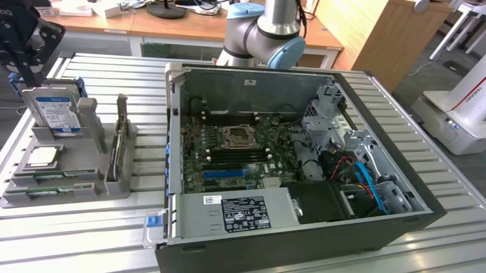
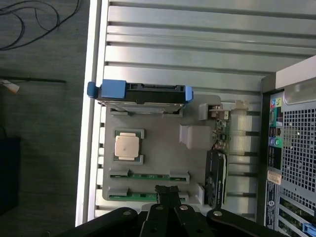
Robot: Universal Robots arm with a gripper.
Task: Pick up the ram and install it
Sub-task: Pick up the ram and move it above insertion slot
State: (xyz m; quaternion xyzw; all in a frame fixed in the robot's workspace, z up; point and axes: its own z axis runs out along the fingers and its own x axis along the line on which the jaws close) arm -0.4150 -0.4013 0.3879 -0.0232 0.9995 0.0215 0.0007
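Observation:
Two ram strips lie edge-up in slots of the grey holder tray [image 1: 76, 196] at the exterior view's left: one ram [image 1: 57, 177] [image 2: 148, 176], and a second ram [image 1: 52, 192] [image 2: 129, 197] nearer the tray's edge. My gripper [image 1: 32, 73] [image 2: 168, 191] hangs well above the tray, shut with nothing between its fingers. In the wrist view its fingertips line up over the outer ram strip. The open computer case [image 1: 304, 153] stands to the exterior view's right, with the motherboard's memory slots [image 1: 235, 152] beside the processor socket.
The tray also holds an upright hard drive [image 1: 57, 111] [image 2: 140, 94], a square silver processor [image 1: 43, 157] [image 2: 127, 146] and an upright expansion card [image 1: 120, 136] [image 2: 217, 173]. The arm's base [image 1: 266, 34] stands behind the case. Everything rests on a slatted metal table [image 1: 76, 239].

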